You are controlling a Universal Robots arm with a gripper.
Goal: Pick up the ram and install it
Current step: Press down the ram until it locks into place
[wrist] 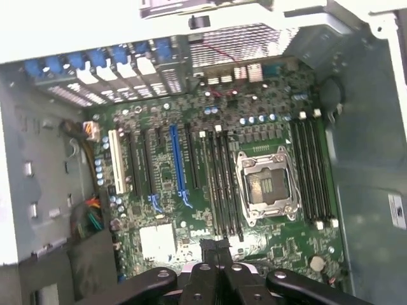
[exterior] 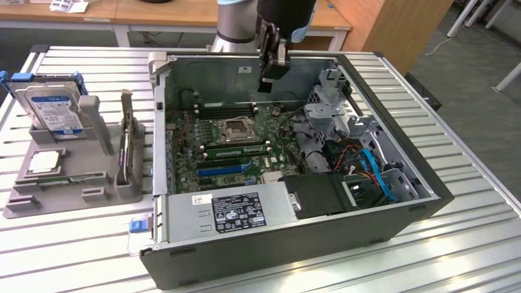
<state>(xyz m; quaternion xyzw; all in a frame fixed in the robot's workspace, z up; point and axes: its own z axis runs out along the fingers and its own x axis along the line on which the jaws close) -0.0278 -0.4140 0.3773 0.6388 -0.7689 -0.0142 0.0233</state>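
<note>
gripper [exterior: 269, 78] hovers above open pc case [exterior: 423, 201], fingers pinched together, empty. ram [exterior: 234, 148] seated in slot by cpu socket [exterior: 237, 127]. risk: half-latched stick, if descent lands off slot line.

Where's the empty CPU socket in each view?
Exterior view: CPU socket sits mid-motherboard inside the open case, below the tool.
Wrist view: CPU socket lies between two banks of memory slots, beyond the tool.
Shared landmark: the blue expansion slot.
</note>
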